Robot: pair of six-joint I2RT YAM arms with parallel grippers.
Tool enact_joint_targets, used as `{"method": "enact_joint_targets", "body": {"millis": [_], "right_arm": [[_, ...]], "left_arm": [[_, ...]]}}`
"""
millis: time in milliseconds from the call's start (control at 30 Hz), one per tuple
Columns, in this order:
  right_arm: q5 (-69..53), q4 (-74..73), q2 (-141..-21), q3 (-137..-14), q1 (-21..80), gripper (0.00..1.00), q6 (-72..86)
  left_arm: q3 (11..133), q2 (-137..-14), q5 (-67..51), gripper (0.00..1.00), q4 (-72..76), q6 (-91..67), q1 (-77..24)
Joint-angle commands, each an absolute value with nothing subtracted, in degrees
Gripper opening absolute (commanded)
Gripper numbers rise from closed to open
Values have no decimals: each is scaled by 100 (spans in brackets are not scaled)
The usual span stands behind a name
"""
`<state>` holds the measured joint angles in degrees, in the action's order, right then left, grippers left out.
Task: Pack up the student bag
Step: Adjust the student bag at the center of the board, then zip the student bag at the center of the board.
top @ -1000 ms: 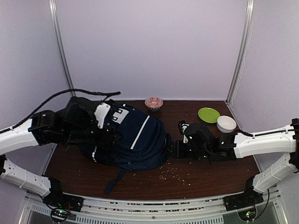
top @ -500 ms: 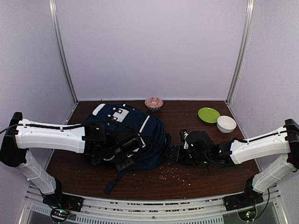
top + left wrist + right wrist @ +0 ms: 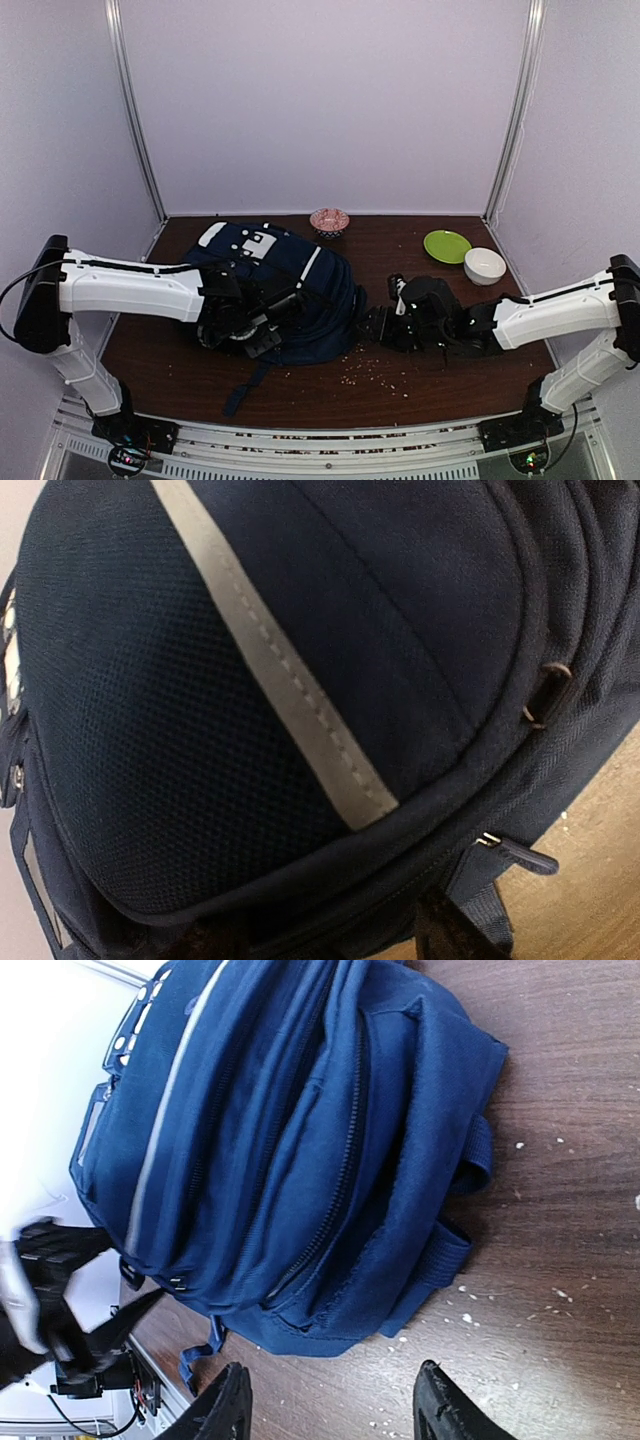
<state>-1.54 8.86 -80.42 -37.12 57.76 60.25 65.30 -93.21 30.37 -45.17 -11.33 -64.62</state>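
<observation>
Navy student bag (image 3: 300,285) lies on my table (image 3: 160,362).
Right fingers (image 3: 228,1412) spread empty beside it; left fingers (image 3: 258,338) against it, state I cannot tell.

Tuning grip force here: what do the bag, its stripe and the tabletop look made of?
Student bag: matte navy woven fabric, probably synthetic; fine mesh weave shows. Stripe: pale grey tape, possibly reflective, with a stitched centre line. Table: dark wood or wood-look laminate; grain streaks, slight sheen.

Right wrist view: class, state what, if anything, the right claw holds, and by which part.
Nothing. The right claw is open, just short of the student bag.
</observation>
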Motion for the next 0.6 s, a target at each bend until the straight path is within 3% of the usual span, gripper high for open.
{"method": "enact_joint_targets", "body": {"millis": [0,100,200,500,567], "right_arm": [[-205,972,-8076,-3936,5752,55,6005],[-165,866,-8014,-3952,5740,54,5942],[-170,844,-8001,-3917,5731,54,5913],[-142,348,-7710,-4145,5732,52,5362],[-92,74,-7604,-4277,5731,52,5074]], "left_arm": [[6603,-9690,3221,96,-4490,-1000,-6416],[6451,-9645,3173,93,-4337,-976,-6403],[6471,-9610,3159,79,-4297,-979,-6398],[6533,-8895,3019,0,-3871,-908,-6398],[6580,-8765,2967,0,-3832,-894,-6398]]}}
